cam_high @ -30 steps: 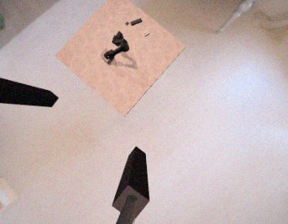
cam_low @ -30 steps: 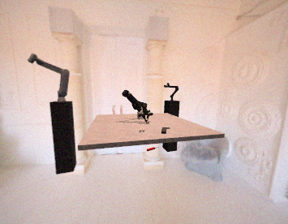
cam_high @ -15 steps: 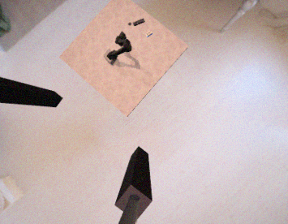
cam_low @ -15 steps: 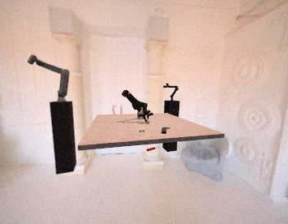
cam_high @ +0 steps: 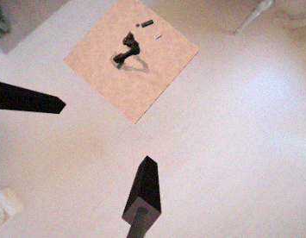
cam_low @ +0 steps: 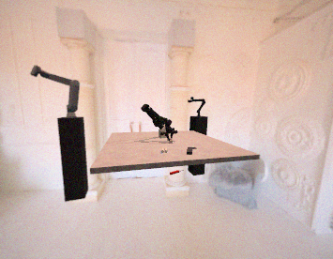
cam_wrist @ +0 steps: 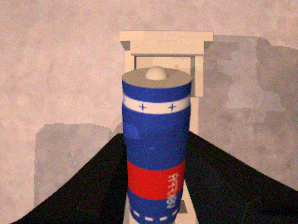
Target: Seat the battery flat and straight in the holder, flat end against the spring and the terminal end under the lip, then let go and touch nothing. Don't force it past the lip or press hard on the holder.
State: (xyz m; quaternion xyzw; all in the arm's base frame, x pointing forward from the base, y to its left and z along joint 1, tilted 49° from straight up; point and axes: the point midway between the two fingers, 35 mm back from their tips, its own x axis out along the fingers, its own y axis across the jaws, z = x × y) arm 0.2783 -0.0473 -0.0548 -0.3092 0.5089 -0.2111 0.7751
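Note:
My gripper (cam_high: 130,34) (cam_low: 170,140) (cam_wrist: 153,141) is shut on the battery (cam_wrist: 156,125), one dark finger on each side of it. The battery is blue with a red band and a white band with plus marks. Its terminal end is towards the top of the wrist view and looks raised towards the camera. The pale holder (cam_wrist: 166,47) is under and behind the battery. Its wide end bar shows beyond the terminal, with part of the open bay between. The battery hides most of the holder, including the spring. Whether they touch, I cannot tell.
On the table (cam_high: 134,99) (cam_low: 129,157) lie a dark block (cam_high: 146,23) (cam_low: 191,150), a tiny dark piece (cam_high: 137,25) near it, and a small pale and blue item (cam_high: 158,36) (cam_low: 164,150). Other arms stand on black pedestals (cam_low: 72,159) (cam_low: 198,124) beyond the table.

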